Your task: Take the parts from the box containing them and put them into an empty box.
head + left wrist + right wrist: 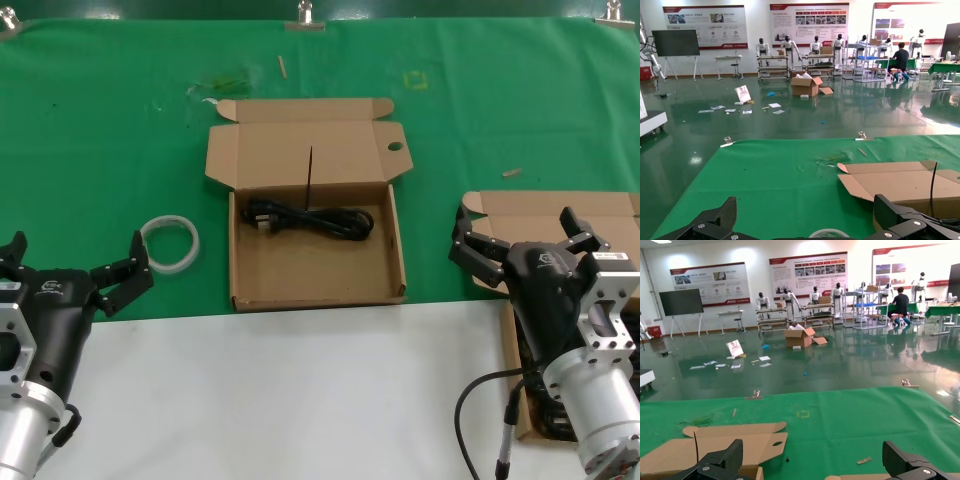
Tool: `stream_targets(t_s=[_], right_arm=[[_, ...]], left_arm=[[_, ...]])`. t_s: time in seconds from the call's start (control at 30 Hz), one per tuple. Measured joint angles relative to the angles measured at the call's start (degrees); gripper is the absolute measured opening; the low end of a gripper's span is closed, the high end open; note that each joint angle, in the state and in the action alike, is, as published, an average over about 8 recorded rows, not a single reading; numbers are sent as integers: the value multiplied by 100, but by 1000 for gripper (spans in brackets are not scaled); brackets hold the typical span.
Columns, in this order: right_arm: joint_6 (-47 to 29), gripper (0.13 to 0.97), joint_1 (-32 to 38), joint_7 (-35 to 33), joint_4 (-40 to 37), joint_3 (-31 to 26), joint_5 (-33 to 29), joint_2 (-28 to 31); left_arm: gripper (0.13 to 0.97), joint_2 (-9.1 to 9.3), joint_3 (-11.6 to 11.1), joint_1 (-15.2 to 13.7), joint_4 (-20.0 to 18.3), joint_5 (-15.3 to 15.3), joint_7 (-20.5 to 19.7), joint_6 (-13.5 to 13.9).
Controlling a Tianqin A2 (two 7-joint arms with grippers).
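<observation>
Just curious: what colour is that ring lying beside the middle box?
White; the ring shows best in the head view.

In the head view, the middle box lies open upward; its lid is folded back on the far side, and a black cable fills the tray's rear strip, leaving bare floor toward the front wall. A white tape ring sits in the lane at centre left, just beside the left gripper, whose fingers are spread. At lower right, the right gripper, fingers also spread, hangs over the second box, blocking entry. The green cloth across the upper frame lies open.
</observation>
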Motion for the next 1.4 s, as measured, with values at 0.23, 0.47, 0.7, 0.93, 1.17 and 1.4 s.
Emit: stream_targets(t_s=[0.23,0.47,0.7,0.93,1.17,1.4], right_arm=[[0,966,0,0,0,0,0,0],[0,966,0,0,0,0,0,0],[0,966,0,0,0,0,0,0],[0,966,0,0,0,0,0,0],[0,966,0,0,0,0,0,0],[0,966,0,0,0,0,0,0]], left_arm=[[966,0,0,0,0,0,0,0],[966,0,0,0,0,0,0,0],[966,0,0,0,0,0,0,0],[966,0,0,0,0,0,0,0],[966,0,0,0,0,0,0,0],[966,0,0,0,0,0,0,0]])
